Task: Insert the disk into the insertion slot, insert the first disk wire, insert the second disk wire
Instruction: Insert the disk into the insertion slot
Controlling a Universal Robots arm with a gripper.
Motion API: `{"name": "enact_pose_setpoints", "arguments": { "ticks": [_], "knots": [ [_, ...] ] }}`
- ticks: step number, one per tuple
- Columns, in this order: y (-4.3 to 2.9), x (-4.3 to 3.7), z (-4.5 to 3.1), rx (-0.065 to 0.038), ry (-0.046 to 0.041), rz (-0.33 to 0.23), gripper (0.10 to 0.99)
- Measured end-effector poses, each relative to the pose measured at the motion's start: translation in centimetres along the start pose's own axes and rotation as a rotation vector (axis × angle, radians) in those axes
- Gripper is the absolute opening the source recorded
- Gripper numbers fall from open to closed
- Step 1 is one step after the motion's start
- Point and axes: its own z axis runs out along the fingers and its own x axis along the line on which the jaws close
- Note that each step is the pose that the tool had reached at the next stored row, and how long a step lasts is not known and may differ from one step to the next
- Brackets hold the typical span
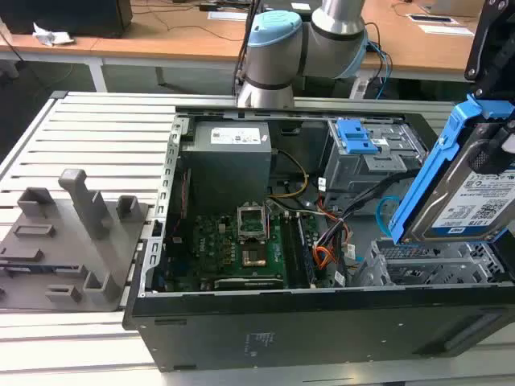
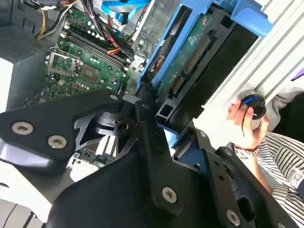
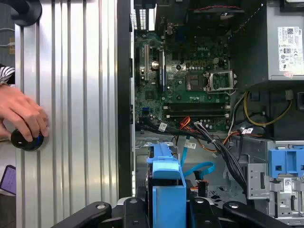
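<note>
pincer (image 3: 166,211) half open, holding the blue-framed disk (image 1: 473,197); disk hangs tilted just above the insertion slot (image 1: 430,259), not yet in it. second disk wire (image 3: 198,168) loops near the slot.

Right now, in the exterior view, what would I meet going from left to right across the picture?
First the grey fixture with upright pegs → power supply box → blue latch on the tall cage → disk in its blue bracket.
</note>
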Motion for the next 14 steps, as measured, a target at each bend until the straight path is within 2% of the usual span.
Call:
{"name": "enact_pose_setpoints", "arguments": {
  "ticks": [14],
  "knots": [
    [-0.05, 0.00, 1.21, 0.000, 0.0000, 0.000, 0.365]
  ]
}}
